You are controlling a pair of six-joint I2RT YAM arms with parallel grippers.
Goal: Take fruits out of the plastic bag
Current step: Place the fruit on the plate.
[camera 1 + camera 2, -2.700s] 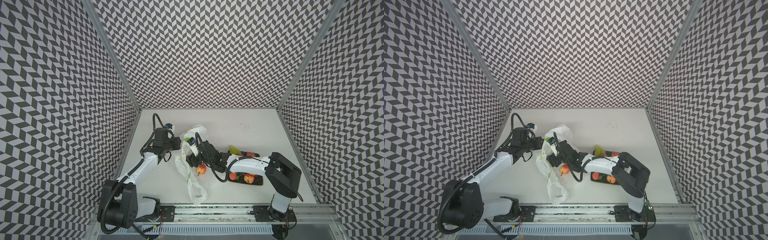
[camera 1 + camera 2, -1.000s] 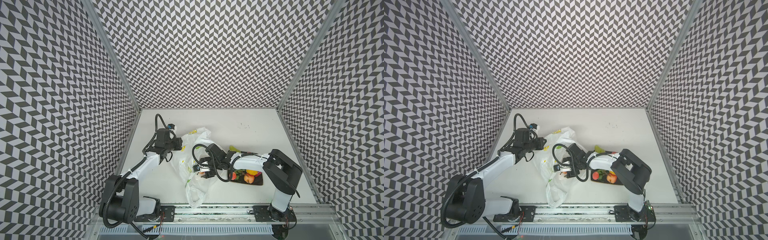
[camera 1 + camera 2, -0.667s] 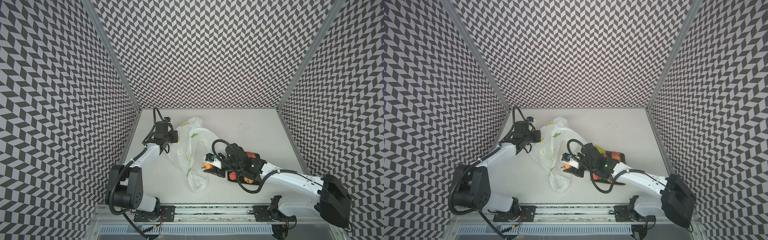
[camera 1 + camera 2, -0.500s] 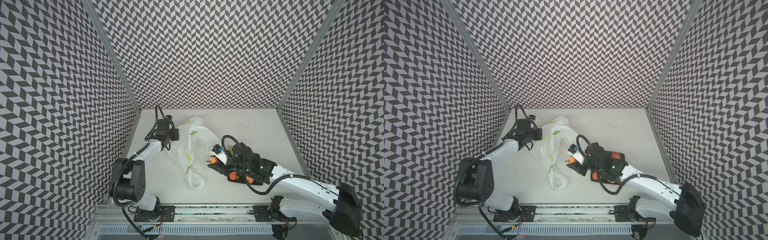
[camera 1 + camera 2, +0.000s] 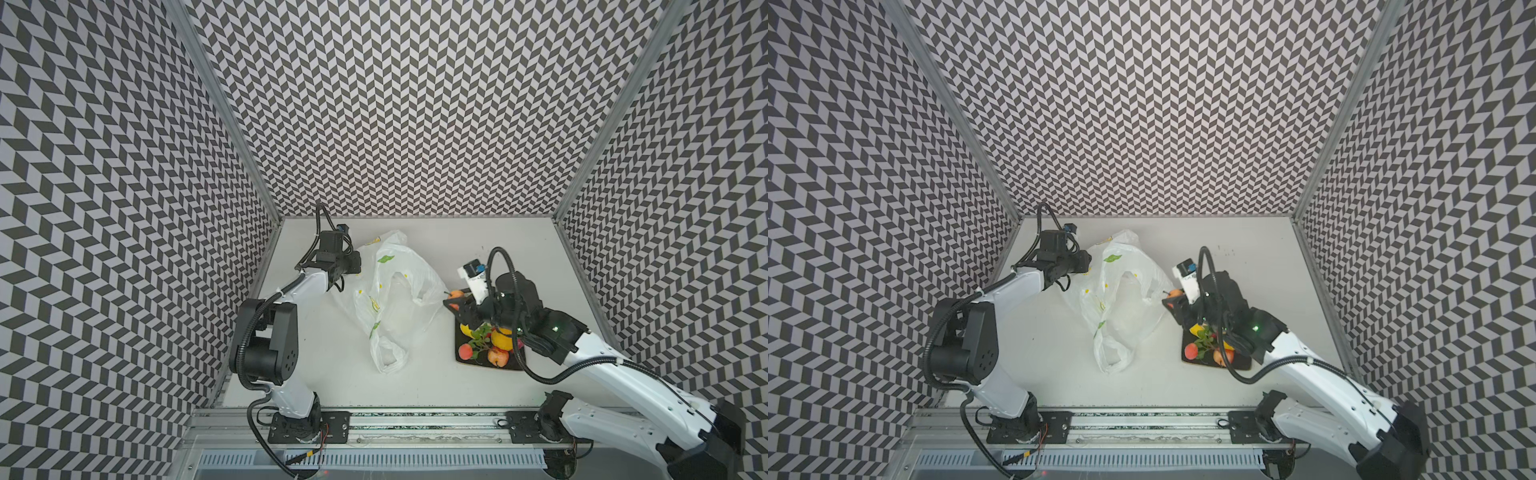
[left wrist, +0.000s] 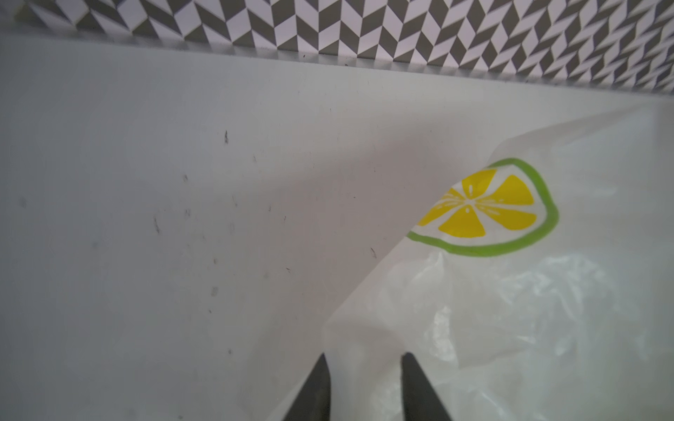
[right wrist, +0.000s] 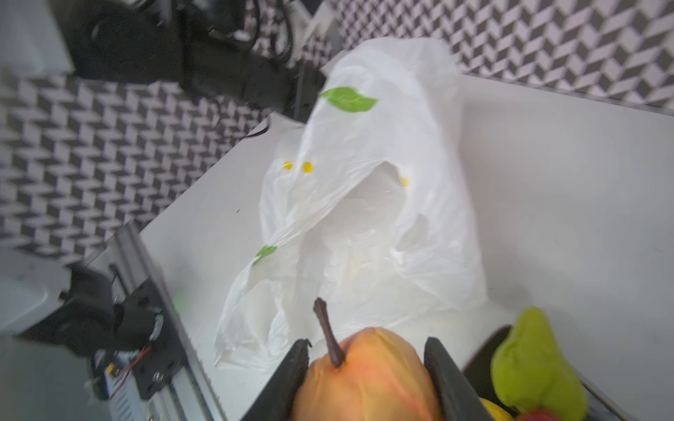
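Apple: the yellow-orange one (image 7: 364,382), stem up, clamped between the fingers of the right hand (image 7: 368,350), at the plate (image 5: 486,366) corner nearest the bag.
Bag: bag (image 5: 395,299) sits crumpled on the desk (image 5: 457,245) between the two arms, with its mouth gaping toward the right hand.
Left hand: left hand (image 6: 364,359) is pinched together on a fold of the bag's far edge.
Other fruit: other fruit (image 5: 488,343) is piled on the dark plate, and the green pear (image 7: 529,357) is just beside the held apple.
Hard to see: the plate is half under the right arm (image 5: 602,361) in both top views. The held apple's bottom is cut off, and I honestly can't tell if anything's left in the bag.
Desk: plain white, a few scuffs.
Room: black-and-white chevron walls (image 5: 395,104) on three sides.
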